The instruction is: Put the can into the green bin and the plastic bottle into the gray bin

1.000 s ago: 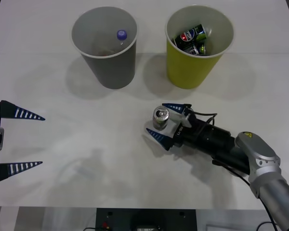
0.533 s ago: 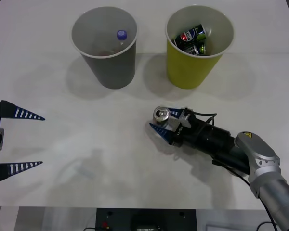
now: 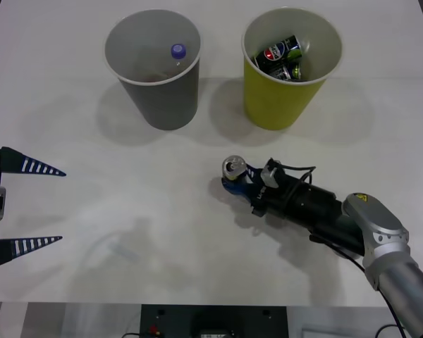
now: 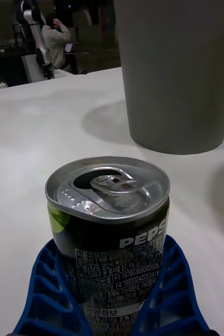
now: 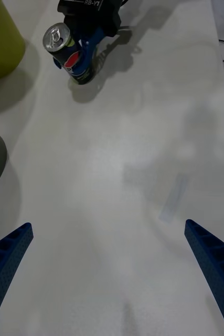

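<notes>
Right gripper point(image 3: 234, 180), 2 blue ribbed fingers, closed against the sides of the small drink can with shiny silver pull-tab top point(image 3: 234, 167); in the right wrist view the fingers point(image 4: 46, 286) press the can point(image 4: 109, 231) on both flanks, can upright, long axis vertical, base seemingly at the white table point(image 3: 162, 232); lift not judged begun.

Key relation: the large yellow-green tapered bin with pale rim point(image 3: 282, 98) lies ahead of the held can and slightly to the robot's right, well apart; its rim stands higher than the can top, so the move needs a raise, then a carry forward over the rim; 2 cans already lie inside.

Large dark gray tapered bin point(image 3: 155, 77) ahead to the left, beside the green one; round blue-violet cap of the plastic bottle point(image 3: 178, 51) shows inside it.

Left gripper point(image 3: 25, 204) parked at the left edge, fingers spread wide, holding nothing; right arm clearly nearer.
</notes>
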Robot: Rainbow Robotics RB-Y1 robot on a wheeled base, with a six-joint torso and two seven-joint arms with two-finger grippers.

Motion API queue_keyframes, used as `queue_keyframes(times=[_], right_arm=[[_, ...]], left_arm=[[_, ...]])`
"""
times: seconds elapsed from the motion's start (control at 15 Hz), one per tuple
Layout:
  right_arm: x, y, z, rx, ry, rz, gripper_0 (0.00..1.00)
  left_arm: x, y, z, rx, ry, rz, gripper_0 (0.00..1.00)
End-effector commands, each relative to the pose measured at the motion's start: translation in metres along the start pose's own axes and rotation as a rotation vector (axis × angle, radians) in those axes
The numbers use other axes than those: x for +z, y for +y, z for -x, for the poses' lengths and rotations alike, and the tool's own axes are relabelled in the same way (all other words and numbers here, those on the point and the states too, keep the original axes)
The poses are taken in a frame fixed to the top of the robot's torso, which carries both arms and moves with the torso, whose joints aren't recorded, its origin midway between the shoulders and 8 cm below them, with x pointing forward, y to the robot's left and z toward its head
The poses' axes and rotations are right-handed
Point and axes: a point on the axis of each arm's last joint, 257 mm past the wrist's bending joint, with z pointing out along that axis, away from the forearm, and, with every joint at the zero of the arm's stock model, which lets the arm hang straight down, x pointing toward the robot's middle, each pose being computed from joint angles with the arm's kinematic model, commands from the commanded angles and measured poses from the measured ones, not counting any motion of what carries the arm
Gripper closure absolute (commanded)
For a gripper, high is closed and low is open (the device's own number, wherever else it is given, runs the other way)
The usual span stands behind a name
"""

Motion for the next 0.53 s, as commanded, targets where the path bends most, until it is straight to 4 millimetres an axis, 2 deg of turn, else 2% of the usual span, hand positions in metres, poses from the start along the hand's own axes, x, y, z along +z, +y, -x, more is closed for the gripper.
queue_keyframes(times=[0.07,0.33,0.53], right_arm=[[-0.001,0.001,0.002,0.001,-0.006,0.008,1.0],[-0.014,-0.004,0.014,-0.009,0.008,0.048,1.0],[-0.04,-0.011,0.023,-0.02,0.071,0.092,1.0]], left_arm=[[0.0,0.0,0.0,0.0,0.0,0.0,0.0],[0.0,0.0,0.0,0.0,0.0,0.0,0.0],[0.0,0.0,0.0,0.0,0.0,0.0,0.0]])
